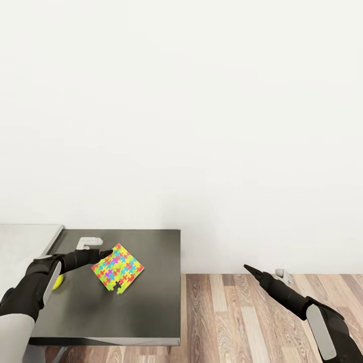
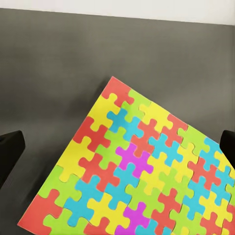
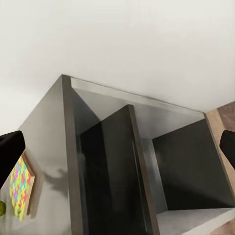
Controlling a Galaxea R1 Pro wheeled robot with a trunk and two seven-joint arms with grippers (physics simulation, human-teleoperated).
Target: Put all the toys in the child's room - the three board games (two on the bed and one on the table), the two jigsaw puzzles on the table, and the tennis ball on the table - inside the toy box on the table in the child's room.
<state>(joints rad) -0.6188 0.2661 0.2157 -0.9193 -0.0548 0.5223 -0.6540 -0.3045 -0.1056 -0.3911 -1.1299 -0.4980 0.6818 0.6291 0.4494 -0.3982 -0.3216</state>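
— How do the arms look in the head view?

— The left arm (image 1: 45,275) is made of black, rounded segments. It has a light grey panel along the forearm and a pale grey shell near the shoulder. The right arm (image 1: 312,312) has the same black segments and the same grey forearm panel.

— And the ends?

— The left gripper (image 1: 107,253) is black and matte. The right gripper (image 1: 250,269) is also black and becomes narrow, like a point. In the wrist views the fingers (image 2: 10,152) show as plain black blocks at the edges, without markings.
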